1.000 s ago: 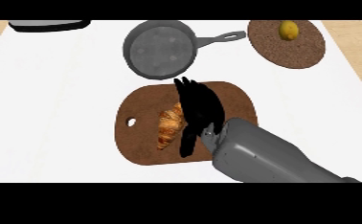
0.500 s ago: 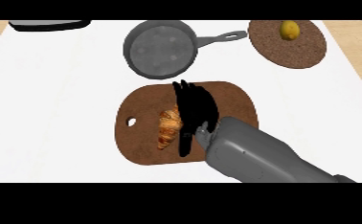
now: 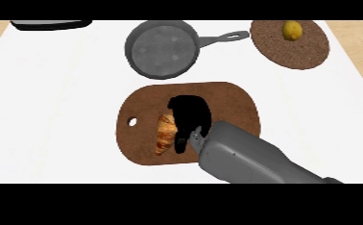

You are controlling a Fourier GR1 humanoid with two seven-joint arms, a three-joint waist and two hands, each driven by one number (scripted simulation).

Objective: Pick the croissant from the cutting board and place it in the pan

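The golden-brown croissant [image 3: 165, 134] lies on the left half of the brown oval cutting board [image 3: 234, 105]. My right hand [image 3: 192, 115] sits on top of it from the right, fingers curled down over its right side and the thumb [image 3: 185, 143] by its near end. The hand covers the croissant's right part. The grey forearm [image 3: 241, 156] comes in from the lower right. The round grey pan [image 3: 162, 50] stands beyond the board with nothing in it, its handle [image 3: 225, 38] pointing right. My left hand does not show.
A round cork mat [image 3: 297, 51] at the back right carries a yellow lemon [image 3: 291, 29]. A dark flat object [image 3: 50, 24] lies at the back left edge. The white counter runs wide on the left of the board.
The right hand's fingers were stretched out over the board; now they have curled down around the croissant. The forearm has shifted slightly left.
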